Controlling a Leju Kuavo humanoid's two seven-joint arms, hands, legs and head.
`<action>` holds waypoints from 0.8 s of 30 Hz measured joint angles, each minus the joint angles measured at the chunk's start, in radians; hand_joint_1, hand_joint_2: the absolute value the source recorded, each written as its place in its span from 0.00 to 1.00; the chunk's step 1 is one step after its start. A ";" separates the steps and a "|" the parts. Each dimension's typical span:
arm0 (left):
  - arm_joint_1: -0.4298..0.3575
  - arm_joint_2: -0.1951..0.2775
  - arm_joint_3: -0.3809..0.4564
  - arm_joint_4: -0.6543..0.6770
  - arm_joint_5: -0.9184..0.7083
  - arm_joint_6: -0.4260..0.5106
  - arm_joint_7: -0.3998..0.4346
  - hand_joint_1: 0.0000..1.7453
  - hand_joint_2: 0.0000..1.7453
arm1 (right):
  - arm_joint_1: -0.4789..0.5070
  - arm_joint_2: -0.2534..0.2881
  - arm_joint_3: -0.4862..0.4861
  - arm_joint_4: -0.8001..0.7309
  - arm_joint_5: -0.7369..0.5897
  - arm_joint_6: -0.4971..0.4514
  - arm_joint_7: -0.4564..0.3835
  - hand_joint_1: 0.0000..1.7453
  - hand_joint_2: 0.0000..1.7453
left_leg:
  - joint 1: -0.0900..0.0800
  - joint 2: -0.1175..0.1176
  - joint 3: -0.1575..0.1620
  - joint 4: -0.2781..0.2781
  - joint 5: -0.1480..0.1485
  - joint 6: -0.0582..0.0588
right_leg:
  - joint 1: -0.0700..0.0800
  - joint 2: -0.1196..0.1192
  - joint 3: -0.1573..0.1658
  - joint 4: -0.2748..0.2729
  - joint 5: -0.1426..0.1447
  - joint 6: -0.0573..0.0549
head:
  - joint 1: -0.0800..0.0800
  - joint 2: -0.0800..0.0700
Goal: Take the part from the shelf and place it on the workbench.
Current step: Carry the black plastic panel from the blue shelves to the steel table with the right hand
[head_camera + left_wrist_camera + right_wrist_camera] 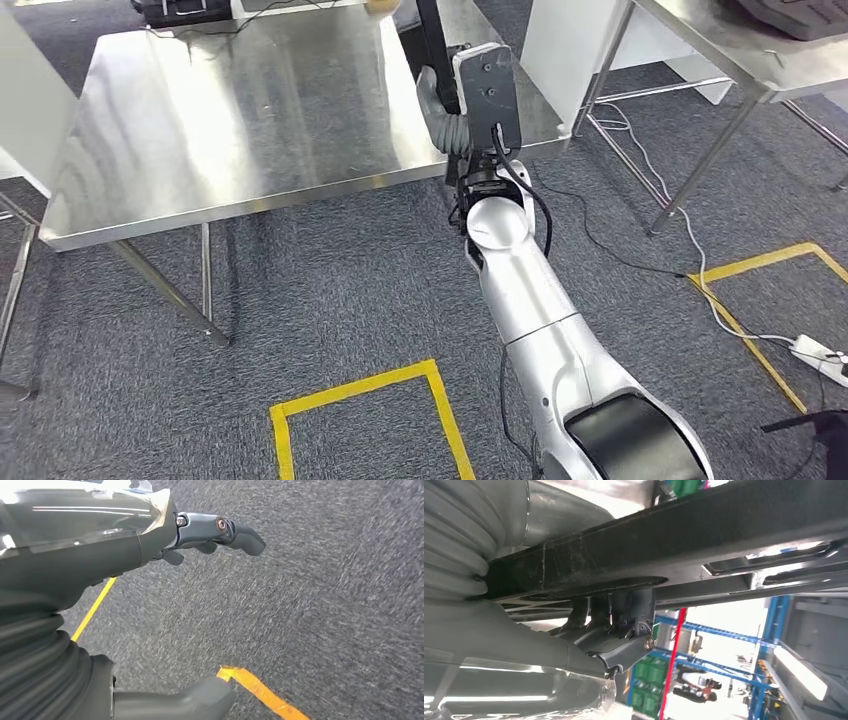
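From the head view I have the right arm (530,300) stretched forward over the grey carpet, and its wrist reaches the near right corner of the steel desk (250,110). The right hand (619,630) is wrapped around the part (684,540), a long black bar with a rough surface and slotted openings. In the right wrist view I see the dark fingers (629,615) curled up against the underside of the bar while the ribbed cover and thumb sit close beside it, so this hand is holding the part firmly. In the head view the bar rises as a dark upright strip (432,40) just beyond the wrist, over the right edge of the desk; I cannot tell whether its end touches the desk top.

My left hand (150,605) hangs over the carpet, nothing in it. Its fingers (225,532) are stretched out and well apart from the thumb (190,700), so it is wide. Yellow tape (260,690) on the floor runs under it.

A second steel table (760,50) stands at the far right, with white cables (700,270) trailing across the carpet beside a yellow tape square (370,400) near me.
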 joint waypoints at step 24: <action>0.018 0.054 -0.126 0.008 -0.084 -0.161 -0.028 0.00 1.00 | 0.113 -0.046 -0.315 -0.146 0.395 0.126 0.084 1.00 1.00 | -0.005 0.090 -0.002 -0.007 0.006 0.001 | 0.007 -0.075 0.099 -0.147 0.017 -0.010 | 0.000 0.000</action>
